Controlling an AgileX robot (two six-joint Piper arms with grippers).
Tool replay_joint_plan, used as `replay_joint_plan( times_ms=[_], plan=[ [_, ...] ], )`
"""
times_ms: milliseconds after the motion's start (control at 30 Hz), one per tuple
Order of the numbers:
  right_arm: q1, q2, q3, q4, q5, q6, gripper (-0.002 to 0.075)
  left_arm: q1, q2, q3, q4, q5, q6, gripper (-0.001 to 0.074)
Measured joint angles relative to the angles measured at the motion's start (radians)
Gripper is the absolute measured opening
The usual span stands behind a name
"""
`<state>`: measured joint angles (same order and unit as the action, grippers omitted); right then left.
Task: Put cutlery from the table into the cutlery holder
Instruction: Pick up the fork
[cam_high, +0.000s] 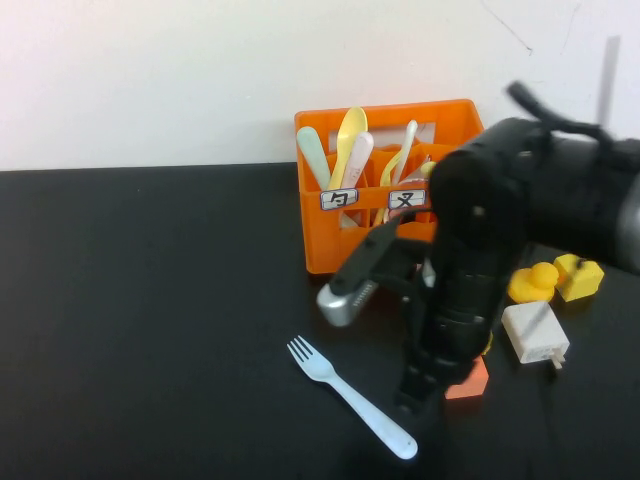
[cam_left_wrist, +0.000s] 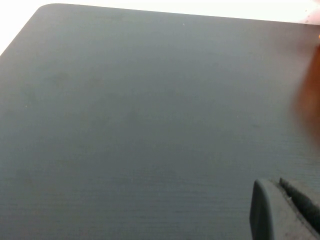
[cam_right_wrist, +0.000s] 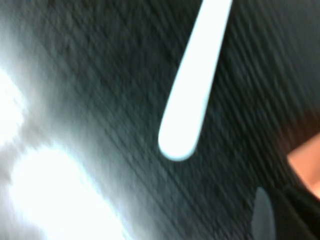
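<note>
The pale blue-white fork (cam_high: 350, 396) lies flat on the black table (cam_high: 150, 300), tines toward the far left, handle end toward the front. In the right wrist view its rounded handle end (cam_right_wrist: 182, 132) shows close by. My right gripper (cam_high: 412, 392) points down just right of the fork's handle end, a little above the table and not touching it. The orange cutlery holder (cam_high: 320, 255) stands behind, with yellow, pink and mint spoons (cam_high: 347, 150) in it. My left gripper (cam_left_wrist: 282, 212) is out of the high view; it hangs shut and empty over bare table.
Right of my right arm lie a small orange block (cam_high: 470, 381), a white charger (cam_high: 534, 334), a yellow duck (cam_high: 532, 283) and another yellow toy (cam_high: 580, 277). The right arm hides part of the holder's right side.
</note>
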<state>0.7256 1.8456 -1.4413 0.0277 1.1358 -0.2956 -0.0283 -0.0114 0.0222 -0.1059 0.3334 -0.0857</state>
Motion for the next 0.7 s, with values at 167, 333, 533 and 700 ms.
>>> replay_joint_plan(
  times_ms=[167,333,533,700],
  plan=[
    [0.009,0.085,-0.077,0.016,-0.01,0.045,0.0252,0.0,0.0,0.0,0.0,0.0,-0.002,-0.0001],
    [0.068,0.15,-0.148,-0.019,-0.053,0.077,0.0418,0.0,0.0,0.0,0.0,0.0,-0.002,-0.0001],
    [0.111,0.262,-0.223,-0.069,-0.101,0.14,0.0443,0.0,0.0,0.0,0.0,0.0,-0.002,-0.0001],
    [0.111,0.33,-0.297,-0.074,-0.079,0.148,0.0445,0.0,0.0,0.0,0.0,-0.001,-0.002,-0.0001]
  ],
)
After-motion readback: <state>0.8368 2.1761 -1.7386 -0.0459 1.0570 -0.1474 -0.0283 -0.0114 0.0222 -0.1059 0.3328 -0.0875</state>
